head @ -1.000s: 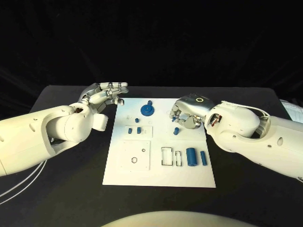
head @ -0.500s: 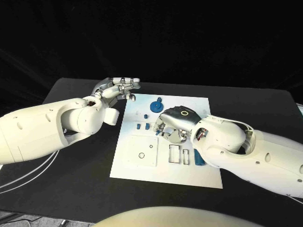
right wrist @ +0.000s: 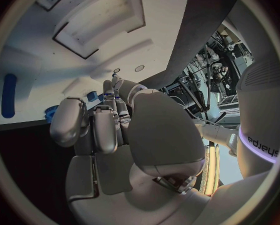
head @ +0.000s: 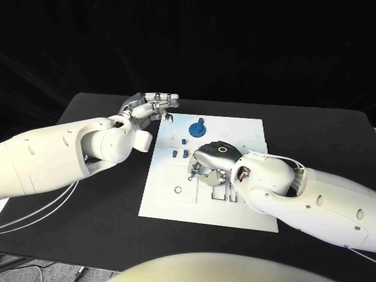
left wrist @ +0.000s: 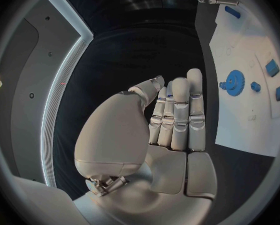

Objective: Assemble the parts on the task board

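The white task board (head: 239, 132) lies in the middle of the black table. My right hand (head: 209, 164) hovers over the board's middle with fingers curled, and a small blue part (head: 191, 174) is pinched at its fingertips. The same small blue part (right wrist: 93, 96) peeks out between thumb and fingers in the right wrist view. My left hand (head: 154, 106) is held flat with straight fingers beside the board's far left corner, holding nothing. A blue gear (head: 198, 128) stands at the board's far end, with two small blue blocks (head: 178, 154) nearer its left edge.
A raised square plate (head: 175, 188) with round holes takes up the board's near left. A blue cylinder (head: 232, 197) lies partly under my right forearm. The left wrist view shows the board (left wrist: 246, 115) with the gear (left wrist: 232, 80) beside my fingers. Black table surrounds the board.
The camera has shifted. Relative to the board, my right hand has moved from the far right edge to the middle, carrying the small blue part. The left hand stays put.
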`<act>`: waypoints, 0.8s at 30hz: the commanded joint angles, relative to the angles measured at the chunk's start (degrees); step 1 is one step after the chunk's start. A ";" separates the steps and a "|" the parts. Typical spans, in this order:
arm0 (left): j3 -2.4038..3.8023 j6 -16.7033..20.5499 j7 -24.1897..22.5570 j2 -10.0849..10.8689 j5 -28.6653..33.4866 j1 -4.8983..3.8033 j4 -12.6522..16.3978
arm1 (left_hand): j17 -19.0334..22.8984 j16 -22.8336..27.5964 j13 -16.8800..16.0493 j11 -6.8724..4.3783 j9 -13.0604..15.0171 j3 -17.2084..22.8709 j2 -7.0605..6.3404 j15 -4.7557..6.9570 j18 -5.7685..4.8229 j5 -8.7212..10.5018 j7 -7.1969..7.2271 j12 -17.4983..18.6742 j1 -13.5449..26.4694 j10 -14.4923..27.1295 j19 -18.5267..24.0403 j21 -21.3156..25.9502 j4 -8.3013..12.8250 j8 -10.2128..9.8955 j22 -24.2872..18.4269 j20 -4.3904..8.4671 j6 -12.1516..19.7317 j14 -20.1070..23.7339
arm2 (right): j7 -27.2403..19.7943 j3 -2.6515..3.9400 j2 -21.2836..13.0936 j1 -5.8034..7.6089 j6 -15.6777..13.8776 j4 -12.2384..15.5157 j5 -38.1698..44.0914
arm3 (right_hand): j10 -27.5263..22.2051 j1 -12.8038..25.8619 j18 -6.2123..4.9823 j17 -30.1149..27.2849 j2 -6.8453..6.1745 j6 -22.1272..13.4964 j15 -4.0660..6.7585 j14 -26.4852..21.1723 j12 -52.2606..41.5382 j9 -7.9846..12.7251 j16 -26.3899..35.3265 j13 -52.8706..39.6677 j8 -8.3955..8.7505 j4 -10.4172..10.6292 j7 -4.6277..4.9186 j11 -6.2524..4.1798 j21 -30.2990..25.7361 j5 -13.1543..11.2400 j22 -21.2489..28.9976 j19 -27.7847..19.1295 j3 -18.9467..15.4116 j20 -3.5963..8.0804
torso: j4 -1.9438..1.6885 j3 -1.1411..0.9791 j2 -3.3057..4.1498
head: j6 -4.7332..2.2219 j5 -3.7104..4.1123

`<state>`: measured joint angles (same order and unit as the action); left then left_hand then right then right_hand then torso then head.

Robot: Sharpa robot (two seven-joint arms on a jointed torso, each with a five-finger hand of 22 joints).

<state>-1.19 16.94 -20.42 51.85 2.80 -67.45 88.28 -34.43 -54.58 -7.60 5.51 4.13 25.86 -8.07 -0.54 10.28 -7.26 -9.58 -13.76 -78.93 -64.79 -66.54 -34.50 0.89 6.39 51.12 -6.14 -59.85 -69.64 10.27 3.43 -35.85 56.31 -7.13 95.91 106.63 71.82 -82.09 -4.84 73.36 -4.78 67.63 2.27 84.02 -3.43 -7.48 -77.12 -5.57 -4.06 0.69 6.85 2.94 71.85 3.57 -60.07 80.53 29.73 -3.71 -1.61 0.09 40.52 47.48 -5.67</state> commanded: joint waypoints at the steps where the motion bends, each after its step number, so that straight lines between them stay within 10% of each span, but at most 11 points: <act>1: 0.03 -1.19 -0.13 -0.14 -0.27 0.00 0.12 | 0.05 0.10 -0.09 -0.13 -0.07 -0.27 0.48 -0.04 0.18 -0.08 -0.07 -0.24 -0.26 0.37 -0.39 0.35 0.10 0.31 -0.09 -0.15 0.34 0.38 | -0.54 -0.10 0.27 -0.11 1.89 -0.22 0.19 | 0.31 0.70 -0.84 -0.01 0.12 0.07 -0.53 3.05 -0.15 -0.10 -0.20 -0.05 -0.33 -0.05 0.02 0.18 -0.15 0.18 0.08 0.11 0.20 -0.06 | 0.02 0.00 -0.02 | 0.24 -0.12; 24: 0.03 -1.74 0.28 -0.27 -0.27 0.00 0.08 | 0.31 0.23 -0.11 -0.09 -0.11 -0.39 0.52 -0.09 0.17 -0.08 -0.10 -0.37 -0.24 0.57 -0.36 0.48 0.12 0.32 -0.16 -0.19 0.43 0.54 | 0.61 -0.63 1.80 -0.31 2.16 -1.77 1.27 | 0.28 0.77 -0.84 -0.05 0.13 0.06 -0.57 3.05 -0.15 -0.12 -0.17 -0.02 -0.31 -0.10 0.07 0.22 -0.15 0.20 0.08 0.11 0.24 -0.09 | -0.03 0.02 0.00 | 0.67 -0.13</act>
<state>-1.19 16.52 -20.07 51.70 2.80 -67.45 88.27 -34.17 -54.58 -7.65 5.30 4.09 25.69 -8.07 -0.73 10.28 -7.26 -9.58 -13.76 -78.93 -64.59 -66.54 -34.27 1.05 6.39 51.03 -6.15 -59.85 -69.45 10.29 2.87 -34.18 56.12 -5.71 94.28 106.81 71.81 -81.41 -4.84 73.34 -5.01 67.35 2.27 84.02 -3.42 -7.58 -77.12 -5.59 -4.18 0.67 7.10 2.95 71.85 3.53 -60.07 80.53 29.70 -3.71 -1.64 0.10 40.50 48.14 -5.76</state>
